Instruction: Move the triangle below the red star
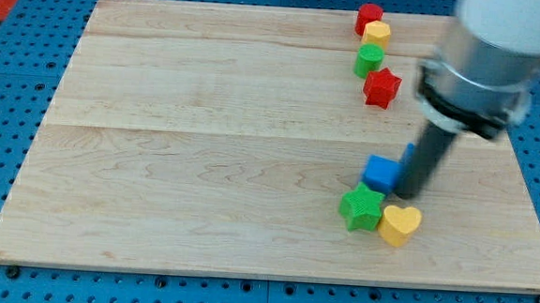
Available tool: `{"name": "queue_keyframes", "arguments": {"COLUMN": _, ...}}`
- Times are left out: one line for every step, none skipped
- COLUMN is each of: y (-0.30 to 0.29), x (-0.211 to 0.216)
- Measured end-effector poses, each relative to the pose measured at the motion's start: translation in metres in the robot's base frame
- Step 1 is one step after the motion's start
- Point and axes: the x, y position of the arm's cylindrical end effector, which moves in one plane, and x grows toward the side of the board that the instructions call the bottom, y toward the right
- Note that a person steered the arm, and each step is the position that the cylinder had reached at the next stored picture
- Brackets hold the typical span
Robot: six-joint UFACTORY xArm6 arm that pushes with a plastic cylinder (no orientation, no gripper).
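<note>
Your rod carries no gripper; my tip (pixel 408 193) sits just right of the blue cube (pixel 381 171). 1 blue sliver, possibly the triangle (pixel 408 152), hides behind it, well below the red star (pixel 382 87). Nudge gently.

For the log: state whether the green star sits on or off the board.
On. The green star lies flat on the wooden board near the view's bottom edge, touching the yellow heart, just below the blue block.
</note>
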Motion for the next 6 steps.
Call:
{"name": "queue_keyframes", "arguments": {"y": -0.004, "x": -0.055}}
{"name": "queue_keyframes", "arguments": {"y": 0.008, "x": -0.012}}
{"name": "queue_keyframes", "arguments": {"y": 0.057, "x": 0.008}}
{"name": "queue_keyframes", "arguments": {"y": 0.054, "x": -0.038}}
{"name": "queue_keyframes", "arguments": {"y": 0.024, "x": -0.04}}
{"name": "queue_keyframes", "arguments": {"y": 0.024, "x": -0.033}}
